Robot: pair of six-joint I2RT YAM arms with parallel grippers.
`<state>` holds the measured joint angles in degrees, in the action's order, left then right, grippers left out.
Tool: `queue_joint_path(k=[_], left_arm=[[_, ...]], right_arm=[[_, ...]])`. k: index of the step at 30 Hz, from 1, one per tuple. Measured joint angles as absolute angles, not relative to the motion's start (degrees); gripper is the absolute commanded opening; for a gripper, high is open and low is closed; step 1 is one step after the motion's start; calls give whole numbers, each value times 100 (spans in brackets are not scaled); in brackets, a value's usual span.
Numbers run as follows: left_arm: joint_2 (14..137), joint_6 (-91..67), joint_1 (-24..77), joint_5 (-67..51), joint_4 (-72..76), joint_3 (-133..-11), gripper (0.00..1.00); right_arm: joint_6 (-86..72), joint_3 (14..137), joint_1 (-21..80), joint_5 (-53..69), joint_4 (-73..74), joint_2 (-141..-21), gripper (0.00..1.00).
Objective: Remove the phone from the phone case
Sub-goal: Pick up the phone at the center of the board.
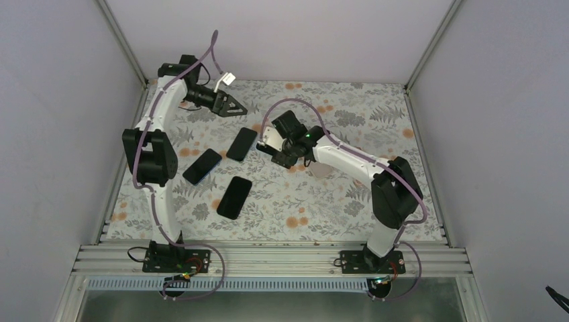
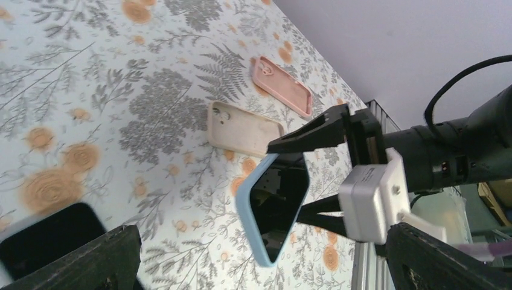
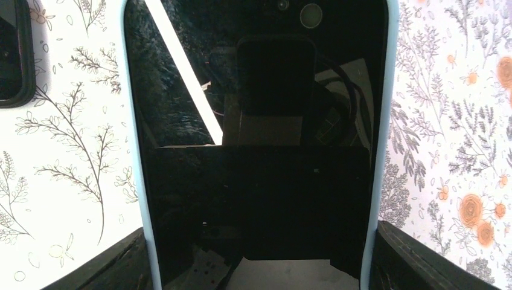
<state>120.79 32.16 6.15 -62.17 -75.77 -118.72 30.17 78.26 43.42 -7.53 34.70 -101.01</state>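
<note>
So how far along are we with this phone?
A beige case and a pink case lie empty on the table, seemingly done. The right gripper grips the blue case, the phone still seated inside; the left gripper is open, away from it. Left: pulling that phone free.

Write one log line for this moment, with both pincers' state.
right pincer shut on phone case | left pincer open, empty | phone inside case | two empty cases on table
</note>
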Motion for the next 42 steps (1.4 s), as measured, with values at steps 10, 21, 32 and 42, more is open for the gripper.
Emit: queue_joint_path(k=[10, 21, 32, 42], left_arm=[[12086, 3428, 574, -6329, -7717, -11150, 99], [12215, 3319, 860, -6416, -7579, -11153, 98], [12348, 3332, 969, -6733, -7677, -11413, 33], [12348, 3238, 941, -6825, -7804, -11310, 3]], right_arm=[[2993, 8090, 4340, -718, 3454, -9953, 56], [2993, 8930, 4359, -674, 3428, -10082, 57], [2993, 9067, 4466, -663, 3441, -10429, 56], [3028, 9067, 4539, -786, 3406, -10420, 87]])
